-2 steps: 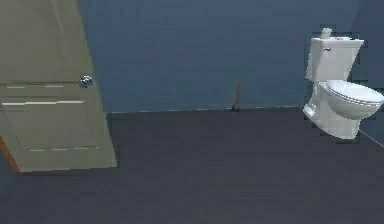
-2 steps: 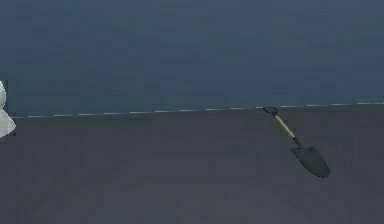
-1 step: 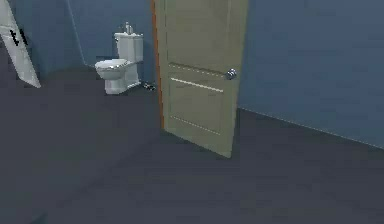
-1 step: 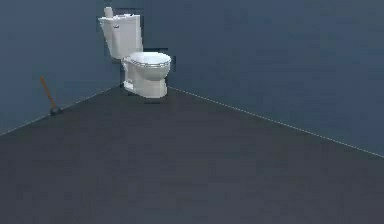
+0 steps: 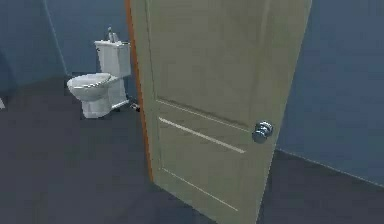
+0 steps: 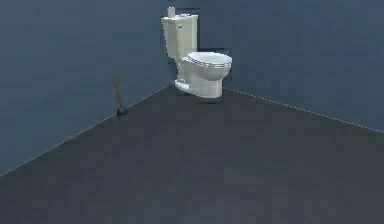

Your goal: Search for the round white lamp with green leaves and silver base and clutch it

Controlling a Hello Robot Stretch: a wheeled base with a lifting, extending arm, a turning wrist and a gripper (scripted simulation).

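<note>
Blue walls (image 5: 340, 70) and a dark floor (image 5: 60, 170) all round, so yeah, I'm parked in a bathroom. Dead ahead a pale door (image 5: 215, 100) stands open at an angle, with its shiny round knob (image 5: 263, 131) toward the forward view's right. It blocks most of what lies beyond, which I guess is just how a door sits when it's left partway open. Left of it a white toilet (image 5: 100, 85) backs up against the wall, tank tight to it the way plumbing wants. Some small pale thing (image 5: 113, 37) sits on the tank lid, too tiny for me to name. Out on the arm side, a plunger (image 6: 119, 100) stands at the foot of the wall, near the toilet but apart from it, probably kept there to be handy. As for the lamp, I can't tell where it is from here. A bathroom seems an unlikely home for one, so my bet is I need to look past that door. Whether my pincer is apart or together, can't tell either.
</note>
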